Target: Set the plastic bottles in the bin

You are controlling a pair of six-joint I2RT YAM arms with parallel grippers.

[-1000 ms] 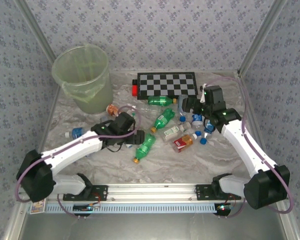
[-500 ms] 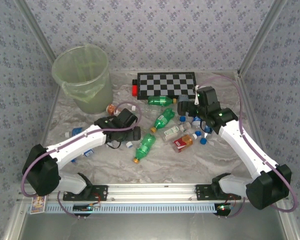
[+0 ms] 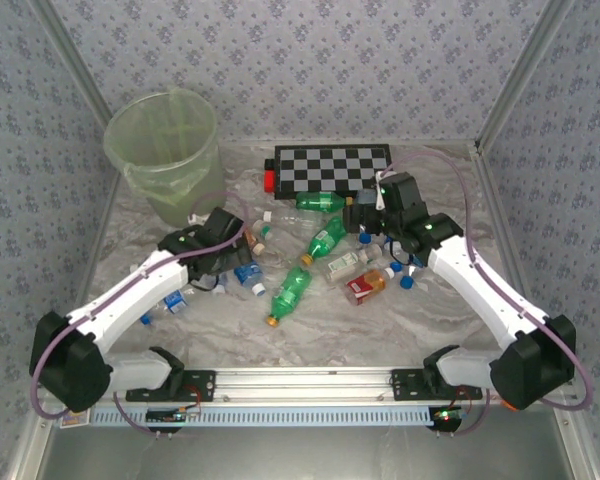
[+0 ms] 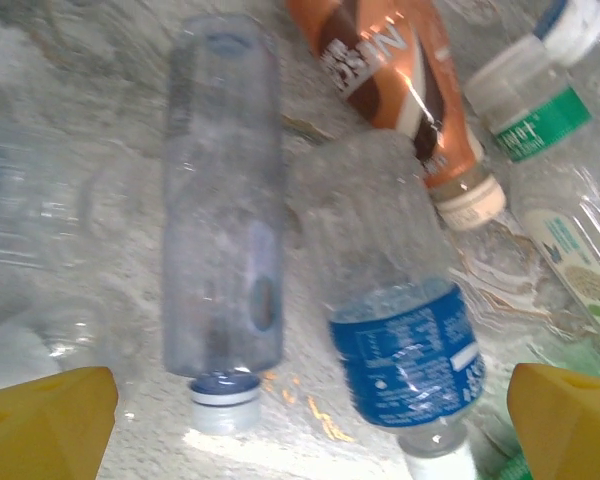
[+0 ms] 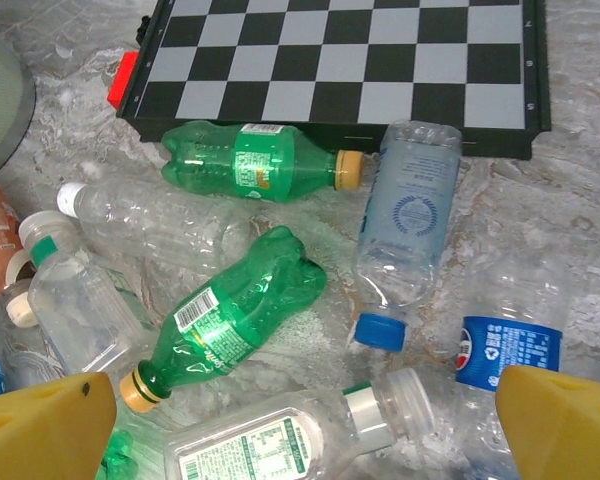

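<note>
Plastic bottles lie scattered mid-table. My left gripper point(image 3: 230, 262) point(image 4: 305, 425) hangs open over two of them: a clear bottle with a blue cap point(image 4: 223, 210) and a blue-labelled bottle point(image 4: 405, 330) point(image 3: 248, 273), with an orange-brown bottle point(image 4: 400, 70) beyond. My right gripper point(image 3: 360, 220) point(image 5: 300, 440) is open above a crushed green bottle point(image 5: 230, 320) point(image 3: 326, 238), a clear white-capped bottle point(image 5: 280, 445) and a clear blue-capped bottle point(image 5: 410, 220). Neither gripper holds anything. The pale-green bin point(image 3: 180, 190) stands at the back left, behind the left gripper.
A black-and-white checkerboard point(image 3: 332, 166) point(image 5: 340, 60) lies at the back, with another green bottle point(image 3: 320, 202) point(image 5: 255, 160) against its front edge. A third green bottle point(image 3: 290, 290) and a red-labelled one point(image 3: 365, 287) lie nearer the front. Patterned walls enclose the table.
My left gripper has swung left and back, away from the near green bottle, to the clear bottles close to the bin. My right gripper has shifted left towards the green bottles by the checkerboard.
</note>
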